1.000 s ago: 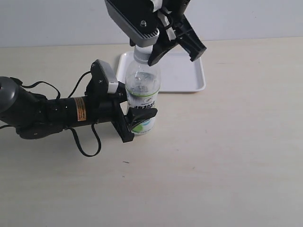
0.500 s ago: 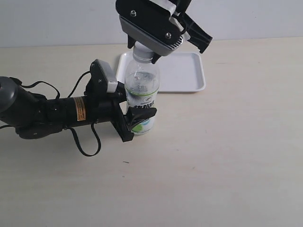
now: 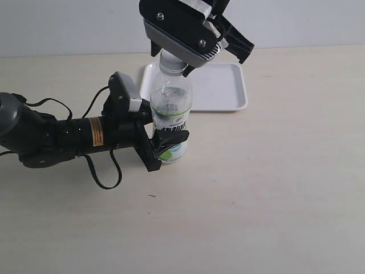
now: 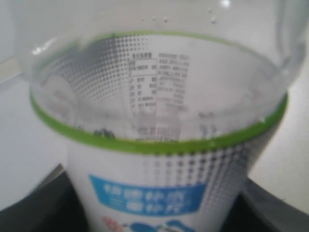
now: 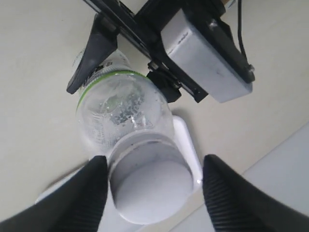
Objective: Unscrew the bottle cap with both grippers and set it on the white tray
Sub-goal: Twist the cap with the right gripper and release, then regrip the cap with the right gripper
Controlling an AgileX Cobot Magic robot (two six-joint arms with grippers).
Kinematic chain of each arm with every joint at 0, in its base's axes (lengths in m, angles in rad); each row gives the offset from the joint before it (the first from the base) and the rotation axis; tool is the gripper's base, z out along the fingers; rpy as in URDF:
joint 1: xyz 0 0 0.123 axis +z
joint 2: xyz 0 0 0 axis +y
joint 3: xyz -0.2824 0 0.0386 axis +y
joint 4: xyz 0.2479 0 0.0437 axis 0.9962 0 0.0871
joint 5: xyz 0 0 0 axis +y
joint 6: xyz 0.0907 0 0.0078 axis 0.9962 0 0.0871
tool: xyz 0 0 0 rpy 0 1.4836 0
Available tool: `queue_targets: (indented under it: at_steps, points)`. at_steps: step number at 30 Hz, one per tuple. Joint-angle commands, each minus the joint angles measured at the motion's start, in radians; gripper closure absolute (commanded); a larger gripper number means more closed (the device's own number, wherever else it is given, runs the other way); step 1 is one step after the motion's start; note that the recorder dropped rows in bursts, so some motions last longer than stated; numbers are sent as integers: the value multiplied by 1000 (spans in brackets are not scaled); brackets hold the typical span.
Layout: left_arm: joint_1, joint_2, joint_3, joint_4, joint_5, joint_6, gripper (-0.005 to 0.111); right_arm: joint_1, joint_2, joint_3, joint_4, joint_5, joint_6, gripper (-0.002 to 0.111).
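Note:
The clear bottle (image 3: pixel 171 108) stands upright on the table, and its white-and-green label fills the left wrist view (image 4: pixel 159 145). My left gripper (image 3: pixel 162 149) (image 4: pixel 159 215) is shut on the bottle's lower body from the left. My right gripper (image 3: pixel 194 54) hangs over the bottle's top, its silver-grey plate facing the exterior camera and hiding only part of the cap there. In the right wrist view the white bottle cap (image 5: pixel 149 191) sits on the neck between the fingers of the right gripper (image 5: pixel 152 193), which is open with a small gap on each side. The white tray (image 3: pixel 219 85) lies just behind the bottle.
The left arm (image 3: pixel 51 137), with its orange label and a cable loop, lies low across the table's left side. The tray's corner (image 5: pixel 186 140) shows under the bottle top. Beige table stretches to the right and front of the bottle.
The right gripper has swung round over the bottle top and has held still since. The left gripper and the bottle have not moved.

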Motion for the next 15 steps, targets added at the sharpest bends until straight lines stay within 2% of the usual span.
queue_targets:
  at_steps: [1,7,10,15]
  points:
    - [-2,-6,2,10,-9,-7,107,-4,-6,-3,19,-19,154,31]
    - [-2,-6,2,3,-9,-5,107,-4,-6,-3,65,-51,518,29]
    - [-2,-6,2,3,-9,-5,107,-4,-6,-3,63,-111,818,29]
    - [-2,-6,2,3,-9,-5,107,-4,-6,-3,41,-67,1233,30]
